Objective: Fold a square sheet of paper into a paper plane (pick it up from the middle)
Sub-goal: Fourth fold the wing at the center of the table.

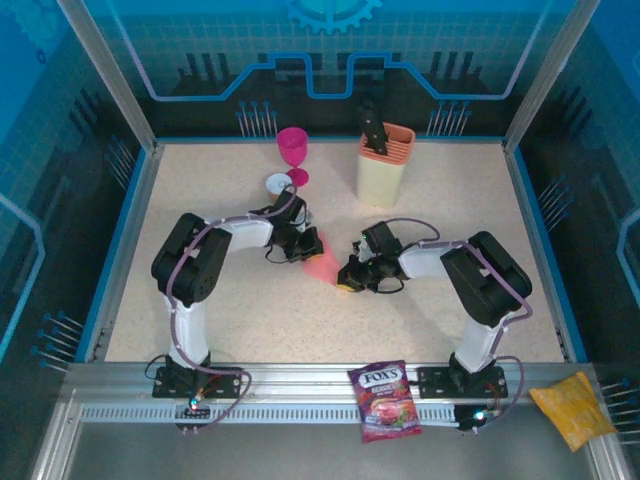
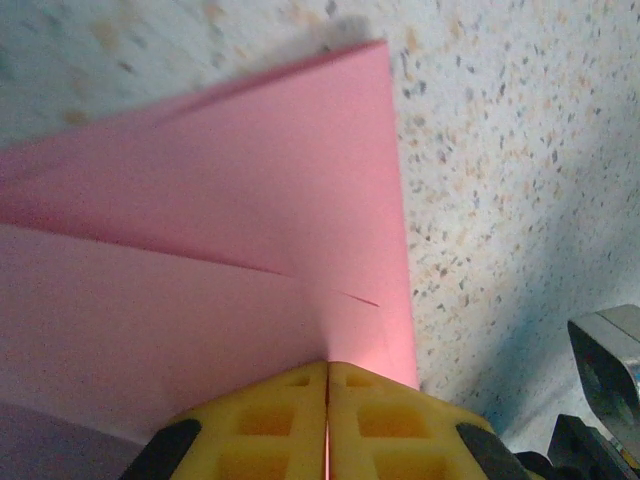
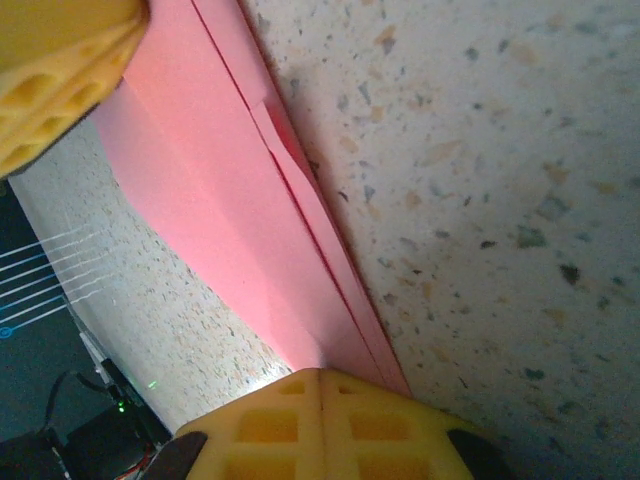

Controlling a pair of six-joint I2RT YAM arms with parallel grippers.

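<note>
1. I am looking at the left end effector (image 2: 328,374) first: its yellow jaws are slightly open at one edge of the paper plane (image 2: 250,220), with a narrow gap between them
2. The paper plane is sitting over the middle of the tabletop (image 1: 200,190), between the two arms. It is a salmon-pink wedge of layered folds, and I cannot tell whether it is resting on the speckled surface or hanging just above it
3. The right end effector (image 3: 320,384) is clamping closed on the opposite, narrower end, where the stacked creases are running together
4. I am judging this step to be tightening a fold, so I am aiming to hold both end effectors level, draw them gently apart so the layers are lining up, and avoid any twist, since paper this thin is likely to skew or tear
</note>
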